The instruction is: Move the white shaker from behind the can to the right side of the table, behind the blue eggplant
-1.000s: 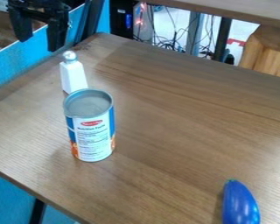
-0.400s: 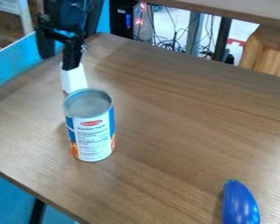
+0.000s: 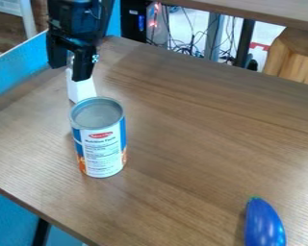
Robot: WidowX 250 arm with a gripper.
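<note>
The black gripper (image 3: pixel 69 72) hangs at the upper left, its two fingers apart, with one finger in front of the top of a white bottle (image 3: pixel 82 89). Whether it touches the bottle I cannot tell. Upright on the wooden table (image 3: pixel 182 134), the bottle stands just behind a tall can (image 3: pixel 104 144) with a grey top and a blue, white and orange label. A shiny blue eggplant-shaped object (image 3: pixel 264 225) with a green tip lies at the lower right.
A blue panel (image 3: pixel 18 69) runs along the table's left side. Behind the far edge are cables and table legs, with a wooden stool (image 3: pixel 297 55) at the upper right. Another tabletop edge (image 3: pixel 259 12) crosses the top.
Since the first frame the gripper has moved right and down, from left of the bottle to over its top. The can, bottle and blue object have stayed in place.
</note>
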